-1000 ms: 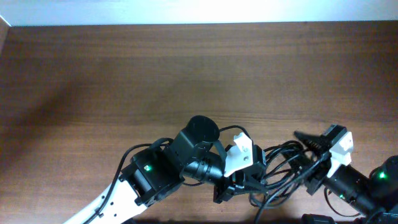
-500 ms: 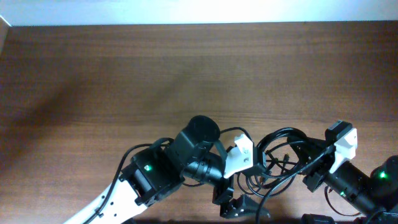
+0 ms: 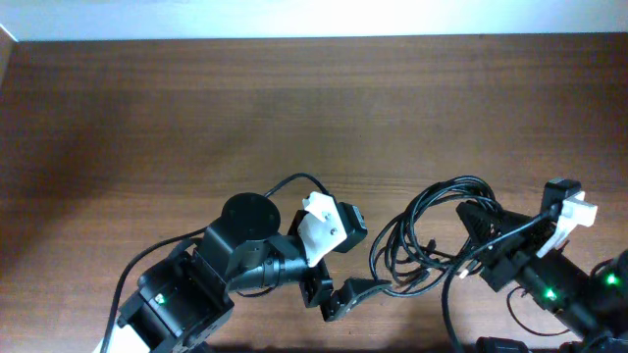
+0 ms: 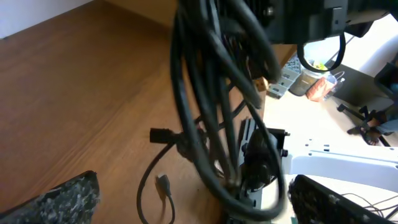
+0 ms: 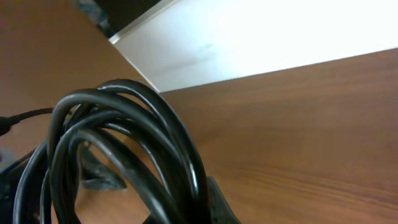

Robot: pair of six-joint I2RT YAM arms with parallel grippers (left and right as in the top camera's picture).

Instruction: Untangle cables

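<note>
Several looped cables (image 3: 424,243), right gripper (image 3: 477,265) clamping them

A bundle of black cables (image 4: 205,93) hangs from 12 o'clock down to 5 o'clock, where its lowest loop curls round. Behind it lies the brown wooden table (image 4: 74,81). A plug (image 4: 163,135) sticks out at the bundle's 9 o'clock, and a smaller connector (image 4: 163,185) shows at 7 o'clock. The left gripper (image 4: 193,199) has its rough fingers (image 4: 62,199) spread far apart, at 7 and 5 o'clock.
</note>
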